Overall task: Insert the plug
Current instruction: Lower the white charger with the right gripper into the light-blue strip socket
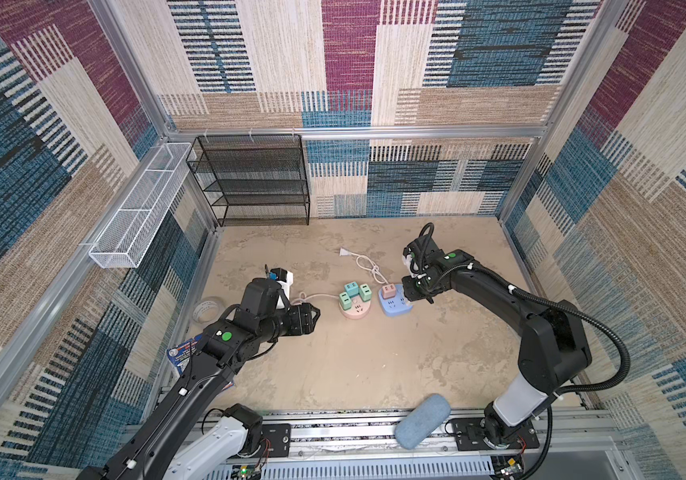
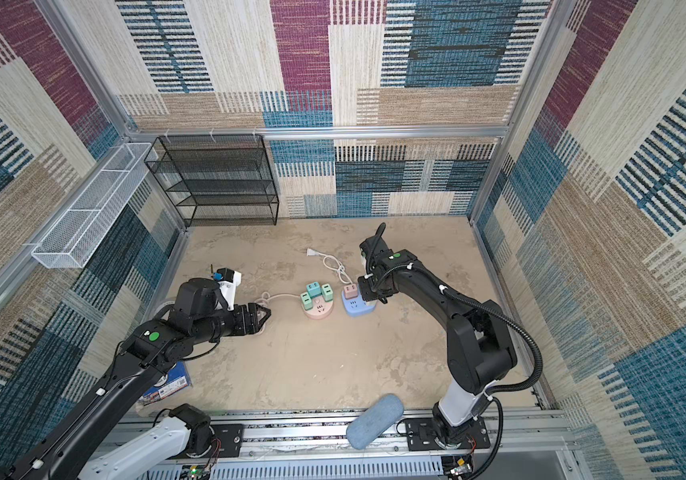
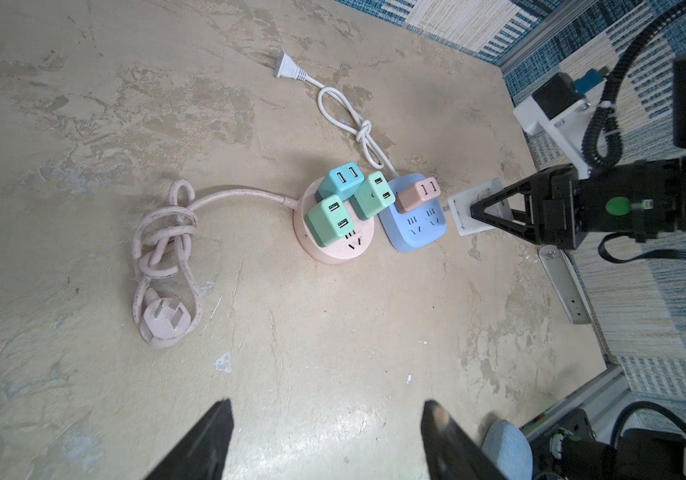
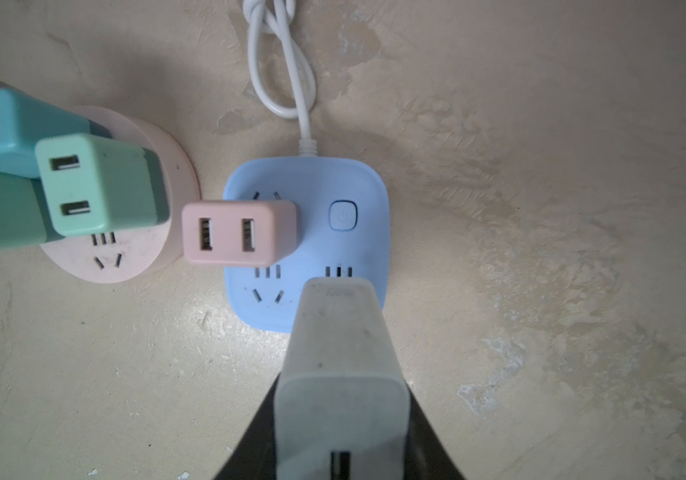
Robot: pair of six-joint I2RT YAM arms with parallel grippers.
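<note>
My right gripper is shut on a white plug, gripping its two sides. The plug hangs just above the near corner of the blue square power strip, hiding the socket below it. In the left wrist view a short prong shows between the white plug and the blue strip. A pink charger sits in the blue strip. My left gripper hangs open and empty above bare floor, left of the round pink power strip.
The pink strip carries one teal and two green chargers. Its knotted pink cord and plug lie on the floor, as does the blue strip's white cord plug. A black mesh rack, white wire basket and tape roll stand left.
</note>
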